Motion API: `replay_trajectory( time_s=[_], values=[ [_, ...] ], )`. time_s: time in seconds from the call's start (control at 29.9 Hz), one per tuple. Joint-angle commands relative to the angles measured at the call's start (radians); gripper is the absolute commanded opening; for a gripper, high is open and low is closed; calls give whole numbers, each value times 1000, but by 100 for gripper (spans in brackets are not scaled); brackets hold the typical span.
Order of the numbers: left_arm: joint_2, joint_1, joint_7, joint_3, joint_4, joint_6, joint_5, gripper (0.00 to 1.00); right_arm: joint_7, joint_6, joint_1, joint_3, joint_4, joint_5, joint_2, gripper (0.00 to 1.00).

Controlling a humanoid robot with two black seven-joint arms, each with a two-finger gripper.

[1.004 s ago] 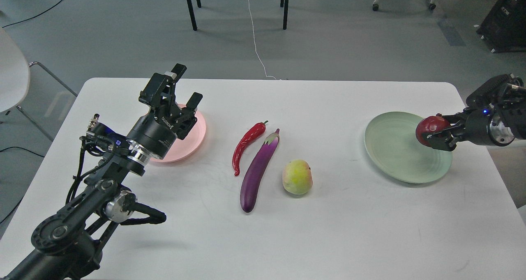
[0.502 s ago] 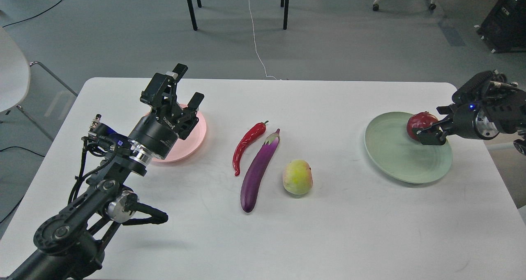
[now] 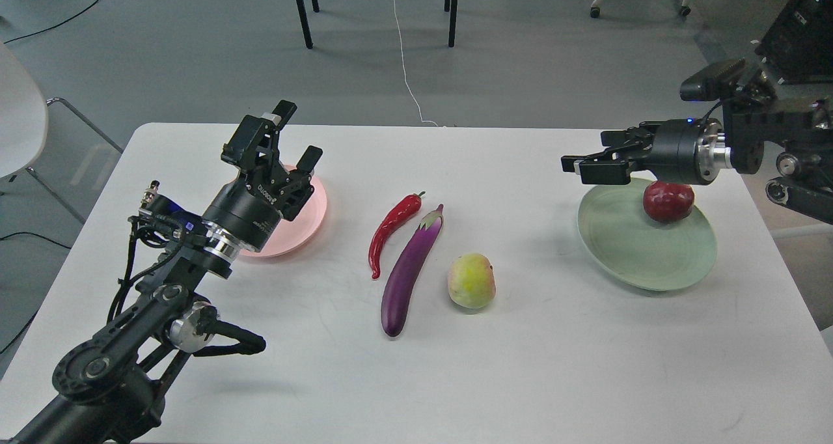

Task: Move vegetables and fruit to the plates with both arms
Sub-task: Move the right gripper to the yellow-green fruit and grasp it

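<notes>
The pomegranate (image 3: 668, 201) lies on the pale green plate (image 3: 625, 239) at the right, at its far side. My right gripper (image 3: 581, 165) hovers above the plate's far left rim, open and empty, clear of the pomegranate. My left gripper (image 3: 297, 135) is open and empty, raised over the pale pink plate (image 3: 307, 216) at the left, which is partly hidden by it. The red chili pepper (image 3: 390, 226), the purple eggplant (image 3: 410, 268) and the yellow-green mango-like fruit (image 3: 471, 280) lie side by side on the white table (image 3: 520, 366), at its middle.
A white chair (image 3: 19, 118) stands off the table's left edge. Black furniture legs (image 3: 302, 8) and a white cable (image 3: 407, 73) are on the floor beyond the far edge. A black case (image 3: 800, 21) sits at the top right.
My right gripper let go of the pomegranate on the green plate, rose and swung left and back. The left arm has barely moved.
</notes>
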Motion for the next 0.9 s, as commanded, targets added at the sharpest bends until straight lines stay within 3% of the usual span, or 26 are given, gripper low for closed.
replay_trajectory(
  time_s=[0.0,0.13,0.37,0.87],
  values=[
    [6,0,0,-3,0,0,0,98,0,82,53,-2,65,23,30,99],
    [9,3,0,-11,0,0,0,98,0,146,60,-26,65,20,131,99],
    [10,5,0,-14,0,3,0,98,0,148,62,-143,26,18,317,99],
    [20,6,0,-14,0,3,-1,98,0,143,42,-238,-113,17,512,99]
  ],
)
